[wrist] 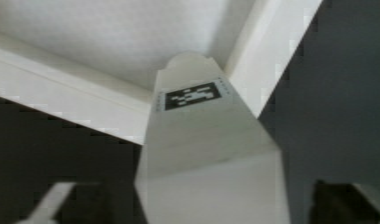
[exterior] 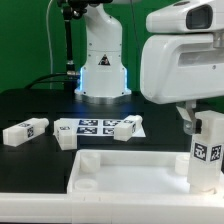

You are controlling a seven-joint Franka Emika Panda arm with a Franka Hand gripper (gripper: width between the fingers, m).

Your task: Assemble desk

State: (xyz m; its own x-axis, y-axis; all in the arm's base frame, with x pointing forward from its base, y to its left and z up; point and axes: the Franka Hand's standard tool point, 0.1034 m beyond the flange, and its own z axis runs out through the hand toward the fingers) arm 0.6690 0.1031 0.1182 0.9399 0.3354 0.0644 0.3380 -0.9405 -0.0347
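Note:
The white tray-like tabletop (exterior: 130, 151) lies at the front of the black table. One white leg (exterior: 207, 152) with a black-and-white tag stands upright at the tabletop's corner on the exterior view's right. My gripper (exterior: 203, 124) hangs over this leg. In the wrist view the leg (wrist: 205, 130) rises between my fingers (wrist: 52, 203), with a dark gap on each side of it. The gripper (wrist: 205, 208) is open around the leg and does not touch it. The tabletop's rim (wrist: 62, 90) and inner floor lie beyond the leg's tip.
Three more white legs lie behind the tabletop: one (exterior: 25, 131) at the exterior view's left, one (exterior: 65, 136) beside it, one (exterior: 127, 127) on the marker board (exterior: 92, 126). The arm's base (exterior: 103, 65) stands at the back.

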